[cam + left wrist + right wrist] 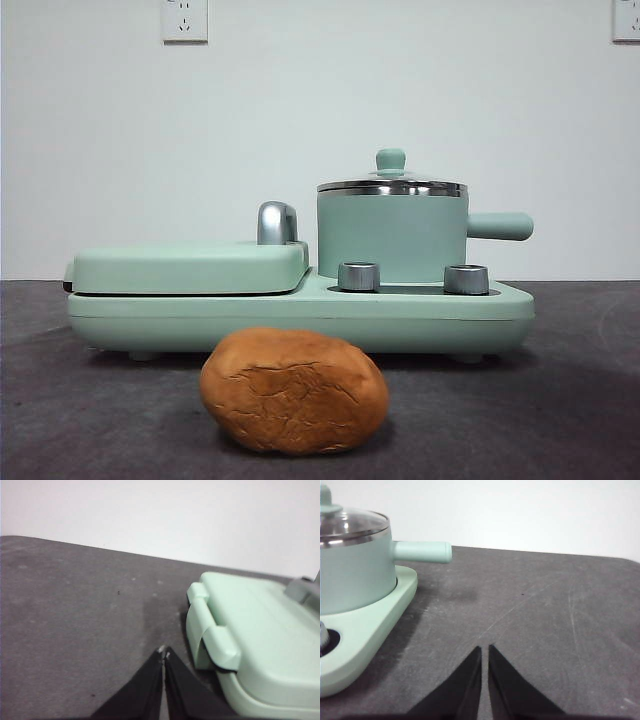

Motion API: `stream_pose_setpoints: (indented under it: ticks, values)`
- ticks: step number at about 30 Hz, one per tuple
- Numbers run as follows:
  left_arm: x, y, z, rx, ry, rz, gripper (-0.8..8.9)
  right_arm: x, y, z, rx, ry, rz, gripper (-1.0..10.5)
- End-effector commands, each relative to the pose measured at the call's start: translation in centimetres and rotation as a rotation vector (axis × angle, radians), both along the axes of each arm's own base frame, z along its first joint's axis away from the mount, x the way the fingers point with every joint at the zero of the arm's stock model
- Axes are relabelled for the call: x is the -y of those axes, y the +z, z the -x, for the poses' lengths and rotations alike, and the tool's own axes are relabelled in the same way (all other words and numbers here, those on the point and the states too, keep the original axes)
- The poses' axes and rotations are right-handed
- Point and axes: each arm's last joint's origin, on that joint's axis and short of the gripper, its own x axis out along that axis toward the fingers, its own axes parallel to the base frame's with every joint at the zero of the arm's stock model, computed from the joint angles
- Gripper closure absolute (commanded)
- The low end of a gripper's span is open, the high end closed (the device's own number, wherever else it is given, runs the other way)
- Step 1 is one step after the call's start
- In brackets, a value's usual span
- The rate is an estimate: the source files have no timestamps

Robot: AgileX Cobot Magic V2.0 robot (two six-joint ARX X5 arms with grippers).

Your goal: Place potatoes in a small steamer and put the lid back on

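Note:
One orange-brown bread roll with a cracked crust lies on the dark table in front of the appliance. Behind it the mint-green small steamer [392, 239] stands on the right half of the appliance, its side handle [499, 226] pointing right. The glass lid [391, 183] with a green knob sits on it. The right wrist view shows the same steamer [354, 572] and lid [349, 524] off to one side. My left gripper [164, 653] is shut over bare table beside the griddle cover. My right gripper [485, 649] is shut, holding nothing, beside the steamer's base.
The mint-green appliance base [300, 315] carries two chrome dials [359, 276] and a flat griddle cover [190, 266] with a chrome handle [276, 222] on its left half. A white wall with sockets stands behind. Neither arm shows in the front view.

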Motion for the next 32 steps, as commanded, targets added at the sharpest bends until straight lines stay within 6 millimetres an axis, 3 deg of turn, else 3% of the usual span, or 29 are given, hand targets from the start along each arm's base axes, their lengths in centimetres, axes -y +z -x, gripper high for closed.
stream_pose_setpoints:
  ticks: [1,6,10,14,18,23,32]
  values:
    - [0.0,-0.4,-0.1,-0.001,0.005,0.062,8.07,0.0,0.1,0.0,0.017,-0.014,-0.084,9.3]
    - [0.0,1.3,0.0,0.146,-0.020,0.233,8.07,-0.1,1.4,0.0,0.135,0.020,-0.280,9.3]
    - [0.1,3.8,0.5,0.267,-0.050,0.358,8.05,-0.1,3.4,0.4,0.207,0.038,-0.409,9.3]
    - [0.1,6.9,1.3,0.258,-0.049,0.362,8.04,-0.1,6.1,1.0,0.174,0.069,-0.419,9.3]
    - [0.2,11.0,2.0,0.211,-0.061,0.233,8.04,-0.3,9.2,1.2,0.116,0.124,-0.353,9.3]
    - [0.6,15.3,1.5,0.113,-0.208,0.062,8.05,-0.6,12.5,0.3,0.042,0.216,-0.221,9.3]
    - [1.0,19.0,-2.2,-0.016,-0.404,-0.154,8.05,-1.2,16.4,-3.3,-0.112,0.401,-0.009,9.3]
